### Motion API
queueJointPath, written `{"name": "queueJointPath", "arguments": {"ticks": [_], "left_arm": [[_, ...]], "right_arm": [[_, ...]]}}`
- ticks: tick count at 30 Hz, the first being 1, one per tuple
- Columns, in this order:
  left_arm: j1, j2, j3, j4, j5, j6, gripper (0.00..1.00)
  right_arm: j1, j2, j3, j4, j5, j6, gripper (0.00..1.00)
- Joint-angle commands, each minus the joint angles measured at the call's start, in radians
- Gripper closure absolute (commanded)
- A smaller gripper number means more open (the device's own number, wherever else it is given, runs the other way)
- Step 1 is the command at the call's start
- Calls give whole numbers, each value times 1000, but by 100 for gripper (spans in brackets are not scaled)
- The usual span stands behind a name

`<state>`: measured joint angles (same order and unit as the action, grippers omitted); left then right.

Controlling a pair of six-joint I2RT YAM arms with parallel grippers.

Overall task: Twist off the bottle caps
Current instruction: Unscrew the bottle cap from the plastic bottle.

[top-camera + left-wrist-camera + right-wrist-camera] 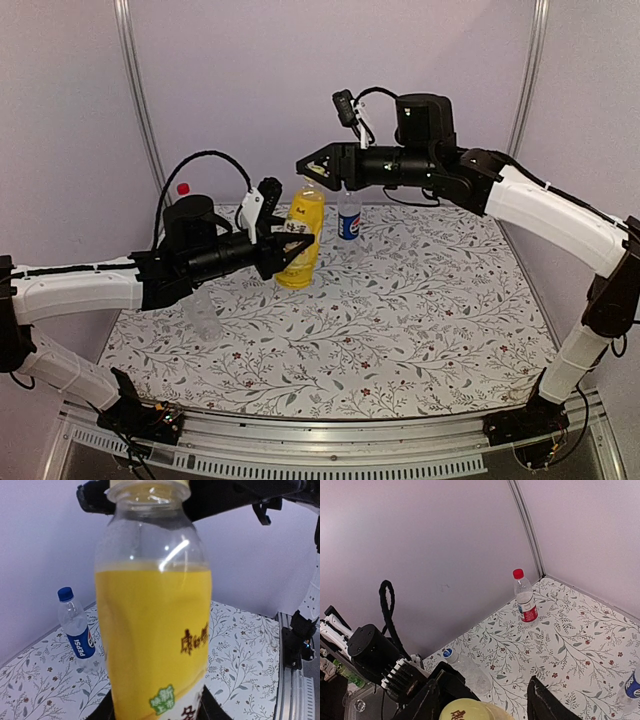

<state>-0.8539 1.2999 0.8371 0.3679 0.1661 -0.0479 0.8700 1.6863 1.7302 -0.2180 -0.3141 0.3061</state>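
Note:
My left gripper (293,250) is shut on the bottle of yellow liquid (302,232), holding it upright well above the mat. In the left wrist view that bottle (152,630) fills the frame, with black fingers (215,712) at both sides of its base. My right gripper (312,170) hovers at its top. In the right wrist view the yellow cap (470,711) sits between the open jaws, with a gap on the right side. The blue-labelled bottle (349,220) stands just behind. The red-capped bottle (525,600) stands at the far left corner. A plain clear bottle (204,312) is under my left arm.
A floral mat (400,330) covers the table, with pale walls close on three sides. A metal rail (330,440) runs along the near edge between the arm bases. A black cable (200,165) loops above the left wrist.

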Motion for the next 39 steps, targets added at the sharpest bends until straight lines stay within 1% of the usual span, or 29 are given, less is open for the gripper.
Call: {"name": "queueJointPath", "arguments": {"ticks": [1, 6, 10, 12, 14, 16, 20, 22, 24, 27, 29, 31, 33, 36, 37, 39], "left_arm": [[-16, -29, 17, -1, -12, 16, 86], [-16, -30, 15, -1, -13, 16, 86], [-16, -30, 14, -1, -11, 17, 86], [-16, -30, 13, -1, -6, 19, 86], [-16, -32, 9, 6, 15, 23, 86], [-16, -40, -10, 39, 82, 31, 86], [-8, -55, -44, 108, 276, 45, 86], [-2, -53, -53, 138, 397, 39, 86], [7, -43, -56, 166, 514, 19, 87], [14, -16, -48, 196, 629, -18, 87], [15, -6, -47, 202, 646, -32, 87], [15, -8, -48, 204, 632, -31, 87], [18, -13, -52, 204, 601, -29, 87], [18, -22, -53, 186, 507, -24, 87], [19, -25, -48, 171, 455, -20, 87], [18, -31, -43, 144, 336, -11, 86]], "right_arm": [[6, 11, -14, 4, 4, 11, 45], [5, 11, -18, 10, -9, 11, 56], [6, 6, -21, 17, -11, 10, 69], [6, 3, -24, 26, -24, 1, 81], [6, -2, -33, 44, -49, -15, 99], [-3, -12, -44, 65, -130, -63, 100], [-42, -22, -48, 73, -475, -213, 100], [-58, -26, -46, 41, -643, -341, 100], [-78, -19, -21, -5, -790, -411, 100], [-102, 12, 19, -56, -920, -454, 100], [-106, 18, 22, -71, -928, -469, 100], [-111, 18, 20, -78, -920, -473, 96], [-114, 16, 22, -82, -894, -464, 87], [-115, 4, 28, -82, -778, -424, 58], [-115, 0, 30, -79, -721, -405, 46], [-115, -5, 36, -63, -617, -346, 28]]}}
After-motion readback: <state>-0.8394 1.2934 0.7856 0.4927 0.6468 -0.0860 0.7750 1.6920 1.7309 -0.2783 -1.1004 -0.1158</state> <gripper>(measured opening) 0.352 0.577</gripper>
